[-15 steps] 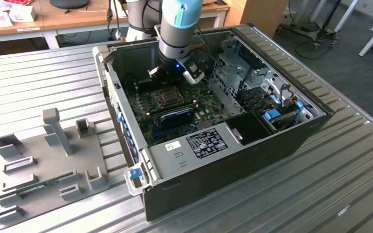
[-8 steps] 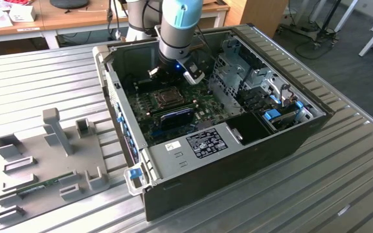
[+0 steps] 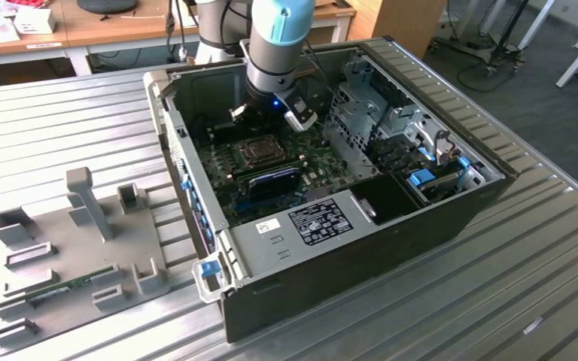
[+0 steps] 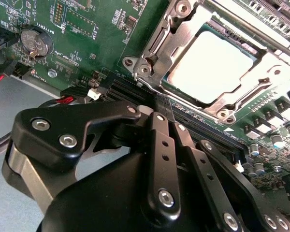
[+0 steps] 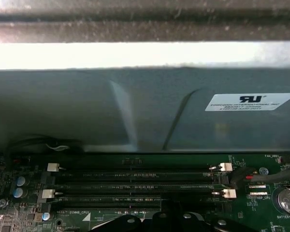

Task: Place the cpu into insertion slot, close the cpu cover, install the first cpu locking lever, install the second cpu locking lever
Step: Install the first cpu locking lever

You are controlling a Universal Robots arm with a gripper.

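Down inside an open computer case (image 3: 369, 248) lying on its side on a slatted metal table (image 3: 68, 120), at the end of the arm (image 3: 277, 37): the tool (image 4: 163, 107), with its black fingers (image 4: 160, 140) drawn together to a narrow tip and nothing visibly gripped between them. Hovering low over the green motherboard (image 4: 87, 24) in the second wrist view, with the tip over the dark memory slots (image 5: 135, 186) just beside a corner of the socket; hard to say whether touching them or just above. Seated in the insertion slot (image 3: 246, 148): the cpu (image 4: 210, 65), flat, with its dull grey top bright under the light. Lying flat over it, the cpu cover (image 4: 152, 46), a silvery frame showing the chip through its cut-out centre. Cannot tell from these views whether either locking lever is latched. Near the board's edge, well apart from the socket, a round coin battery (image 4: 35, 42), with red and black wires (image 4: 63, 99) close by. Beyond the memory slots in the first wrist view, the grey inner wall (image 5: 87, 106) of the case, with a white label (image 5: 251, 101) stuck on it. Towards the exterior view's left, on the table beside the case, a grey fixture tray (image 3: 68, 248) with upright posts and a narrow green board (image 3: 63, 288) lying in it
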